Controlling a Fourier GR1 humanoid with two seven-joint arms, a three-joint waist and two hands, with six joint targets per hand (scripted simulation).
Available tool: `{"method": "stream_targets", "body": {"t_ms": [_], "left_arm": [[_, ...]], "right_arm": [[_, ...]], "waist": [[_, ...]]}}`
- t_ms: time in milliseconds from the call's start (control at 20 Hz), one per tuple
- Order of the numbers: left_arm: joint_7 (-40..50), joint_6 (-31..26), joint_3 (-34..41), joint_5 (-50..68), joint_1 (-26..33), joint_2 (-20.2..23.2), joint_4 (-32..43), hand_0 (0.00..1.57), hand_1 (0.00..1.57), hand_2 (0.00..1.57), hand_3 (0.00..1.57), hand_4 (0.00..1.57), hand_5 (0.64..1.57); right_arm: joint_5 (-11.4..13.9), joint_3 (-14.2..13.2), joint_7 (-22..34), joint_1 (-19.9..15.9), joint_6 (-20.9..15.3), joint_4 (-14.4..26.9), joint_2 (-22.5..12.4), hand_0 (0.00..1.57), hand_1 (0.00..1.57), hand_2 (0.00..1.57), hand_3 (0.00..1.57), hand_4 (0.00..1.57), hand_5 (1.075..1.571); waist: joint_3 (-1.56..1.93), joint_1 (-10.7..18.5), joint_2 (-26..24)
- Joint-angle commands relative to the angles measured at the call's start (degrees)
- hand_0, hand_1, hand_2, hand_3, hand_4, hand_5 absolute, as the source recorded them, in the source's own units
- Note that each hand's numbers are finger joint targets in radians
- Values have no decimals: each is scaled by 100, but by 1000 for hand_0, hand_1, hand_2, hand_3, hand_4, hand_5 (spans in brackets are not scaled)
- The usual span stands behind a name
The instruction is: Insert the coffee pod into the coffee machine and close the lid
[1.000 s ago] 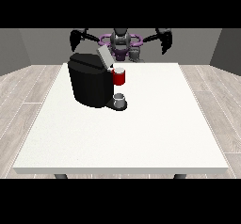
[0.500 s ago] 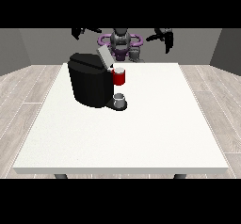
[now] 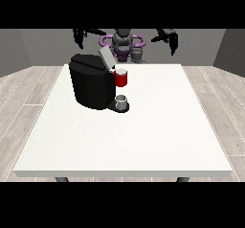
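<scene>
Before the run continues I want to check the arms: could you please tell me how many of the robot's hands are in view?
2. One hand hangs raised at the view's left, behind the coffee machine; the other hand hangs raised at the view's right, beyond the table's far edge.

Counted from the front view: 1 white table [image 3: 143, 136] filling the middle and lower part of the frame. 1 black coffee machine [image 3: 91, 85] at left of centre, with 1 lid [image 3: 105, 57] raised at its top. 1 red thing at the machine [image 3: 121, 77], and 1 grey thing [image 3: 122, 101] just below it on the machine's base. 1 robot [image 3: 123, 42] at top centre, with 2 black hands: 1 at upper left [image 3: 79, 34], 1 at upper right [image 3: 168, 35].
</scene>
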Motion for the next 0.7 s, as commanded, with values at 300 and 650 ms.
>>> {"method": "stream_targets", "body": {"t_ms": [300, 650], "left_arm": [[723, 92, -481, 460, 549, -16, -1547, 0, 0, 0, 0, 354, 1571], [585, 127, -299, 616, 588, 250, -1848, 0, 0, 0, 0, 377, 1571]], "right_arm": [[-253, -97, 210, -588, -49, 640, 54, 0, 0, 0, 0, 56, 1571], [-139, 271, 2, -1121, 36, 699, 249, 0, 0, 0, 0, 0, 1571]], "waist": [[-1, 20, 443], [-2, -230, 936]]}}
